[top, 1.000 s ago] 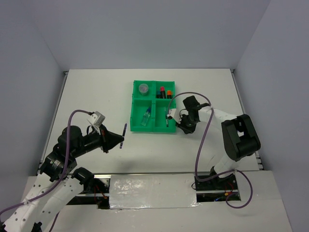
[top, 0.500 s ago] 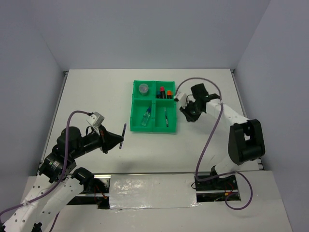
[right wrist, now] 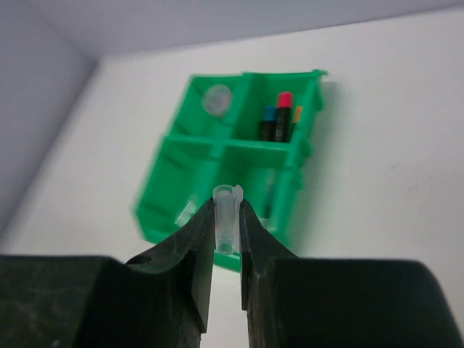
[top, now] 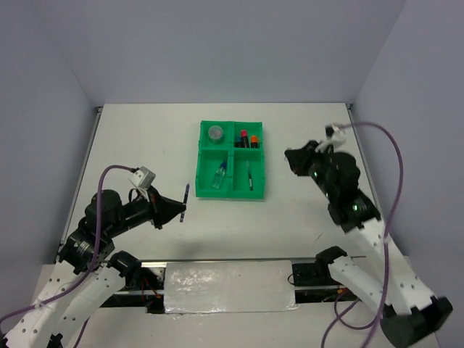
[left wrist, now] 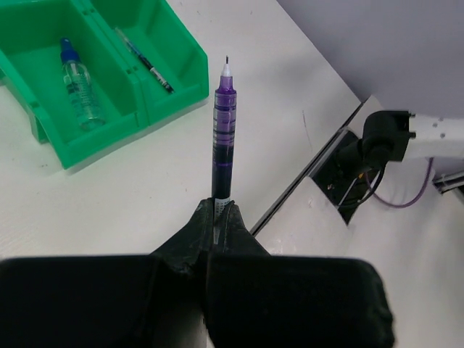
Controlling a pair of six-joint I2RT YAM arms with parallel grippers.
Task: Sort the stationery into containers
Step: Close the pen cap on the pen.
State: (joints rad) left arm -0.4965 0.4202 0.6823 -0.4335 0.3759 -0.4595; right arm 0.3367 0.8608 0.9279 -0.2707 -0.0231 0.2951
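1. The left gripper (left wrist: 221, 210) clamps a purple pen (left wrist: 224, 130), lower barrel hidden between the jaws, just off the green tray's (top: 233, 150) near-left corner
2. The right gripper (right wrist: 227, 206) pinches a small clear pen cap, right of the tray, whose contents blur in the wrist view

One green tray (top: 225, 193) with four compartments, three capped markers (top: 245, 138), one bottle (top: 220, 175), one grey disc (top: 215, 133), one thin pen (top: 249, 176), one purple pen (left wrist: 223, 138), one clear cap (right wrist: 227, 217).

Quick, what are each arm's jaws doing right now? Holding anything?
Left gripper: jaws closed on a purple pen.
Right gripper: jaws closed on a small clear cap.
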